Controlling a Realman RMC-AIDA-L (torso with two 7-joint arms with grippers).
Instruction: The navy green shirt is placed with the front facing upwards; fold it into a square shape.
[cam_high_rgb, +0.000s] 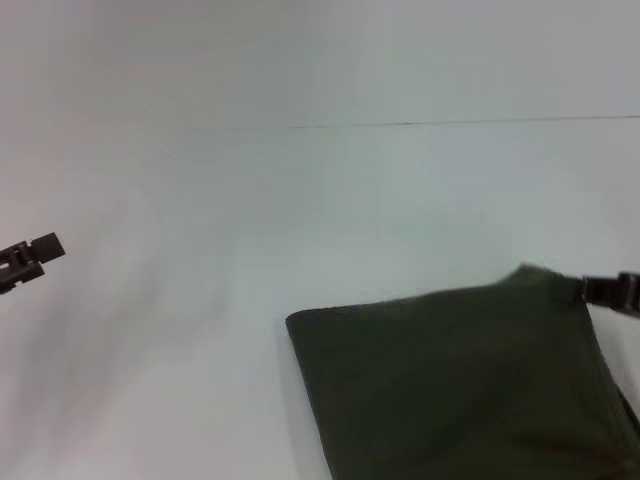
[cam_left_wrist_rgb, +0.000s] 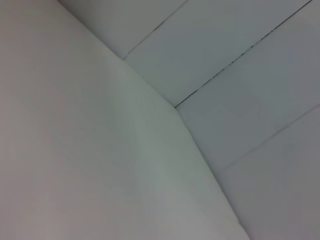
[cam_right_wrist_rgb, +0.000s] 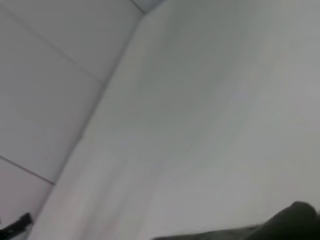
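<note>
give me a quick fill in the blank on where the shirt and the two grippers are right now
1. The navy green shirt lies on the white table toward the robot's ____ side.
2. The right gripper is at the shirt's far ____ corner.
3. The left gripper hangs over bare table, ____ from the shirt.
4. The shirt's visible surface shows ____ print.

Missing words: right; right; apart; no
</note>
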